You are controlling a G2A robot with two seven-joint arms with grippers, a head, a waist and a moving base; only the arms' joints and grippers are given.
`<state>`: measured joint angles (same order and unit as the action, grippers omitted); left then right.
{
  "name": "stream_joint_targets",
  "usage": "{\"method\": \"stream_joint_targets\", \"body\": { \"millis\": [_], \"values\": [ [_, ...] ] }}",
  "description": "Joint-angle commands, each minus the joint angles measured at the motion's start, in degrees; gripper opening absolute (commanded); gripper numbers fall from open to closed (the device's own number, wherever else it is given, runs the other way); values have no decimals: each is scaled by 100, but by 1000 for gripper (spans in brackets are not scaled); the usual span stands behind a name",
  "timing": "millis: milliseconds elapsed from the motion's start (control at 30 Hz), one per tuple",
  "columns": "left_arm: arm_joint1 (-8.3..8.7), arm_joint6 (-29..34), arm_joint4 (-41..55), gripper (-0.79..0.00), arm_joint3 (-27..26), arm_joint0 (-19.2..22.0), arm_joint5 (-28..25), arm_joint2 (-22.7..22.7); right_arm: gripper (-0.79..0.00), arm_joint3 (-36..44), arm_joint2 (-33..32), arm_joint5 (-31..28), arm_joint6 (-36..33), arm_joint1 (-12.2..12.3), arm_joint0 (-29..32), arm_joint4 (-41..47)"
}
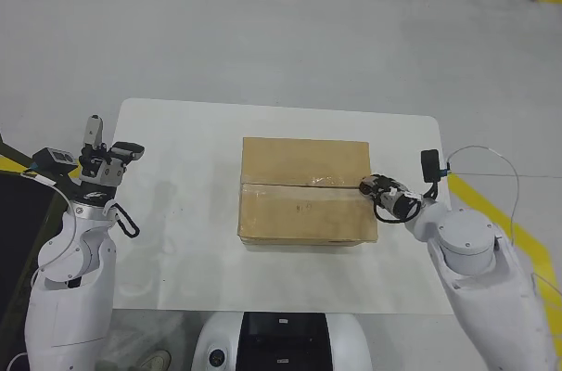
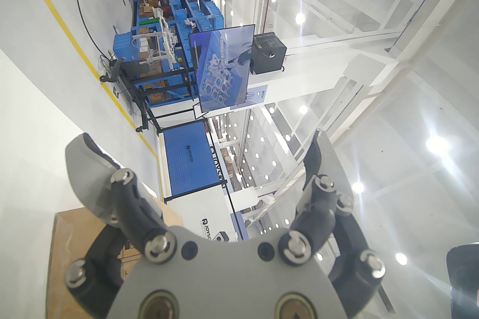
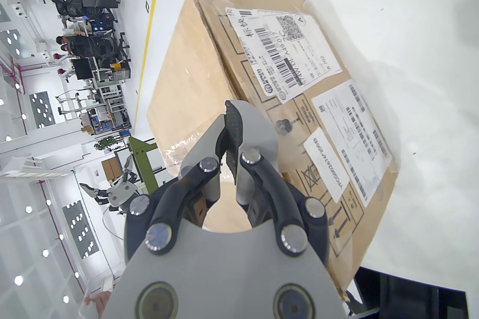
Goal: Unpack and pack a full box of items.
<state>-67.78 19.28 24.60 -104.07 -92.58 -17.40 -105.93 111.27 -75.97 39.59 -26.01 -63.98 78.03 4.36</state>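
box shut, right claw closed at its seam end

i see the box (image 1: pixel 306 190) sitting closed near the middle of the table (image 1: pixel 188 232). both top flaps are down and a tape seam (image 1: pixel 304 183) runs along the lid from side to side. on the box's right-hand end wall, the right wrist view shows white labels (image 3: pixel 284 51) stuck to the cardboard (image 3: pixel 194 73).

my right claw (image 1: pixel 367 185) sits at the box's right edge, right where the seam ends, at lid height. in its own wrist view the claw (image 3: pixel 229 114) has its fingertips pressed together, so it is closed. i can't make out anything pinched between them. wrinkled clear tape (image 3: pixel 176 148) lies on the lid just beside the tips. i can't tell whether the tips touch the cardboard.

my left claw (image 1: pixel 111 139) is well apart from the box, off to its left over the table's left edge. it points away from the box. in its wrist view the claw (image 2: pixel 198 144) is spread wide with nothing between the fingers, and a corner of the box (image 2: pixel 67 242) shows behind one finger.
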Motion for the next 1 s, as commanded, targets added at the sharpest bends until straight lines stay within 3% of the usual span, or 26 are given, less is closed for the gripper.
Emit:
{"method": "stream_joint_targets", "body": {
  "millis": [0, 300, 967],
  "values": [
    [0, 0, 0, 0, 0, 0, 0, 0, -785, -15, -7, -6, 5, 1, 9, 6],
    [0, 0, 0, 0, 0, 0, 0, 0, -785, -57, 36, -129, -120, -7, -35, 170],
    [0, 0, 0, 0, 0, 0, 0, 0, -785, -1092, 1407, -647, -485, -253, -1219, 424]
  ]
}}
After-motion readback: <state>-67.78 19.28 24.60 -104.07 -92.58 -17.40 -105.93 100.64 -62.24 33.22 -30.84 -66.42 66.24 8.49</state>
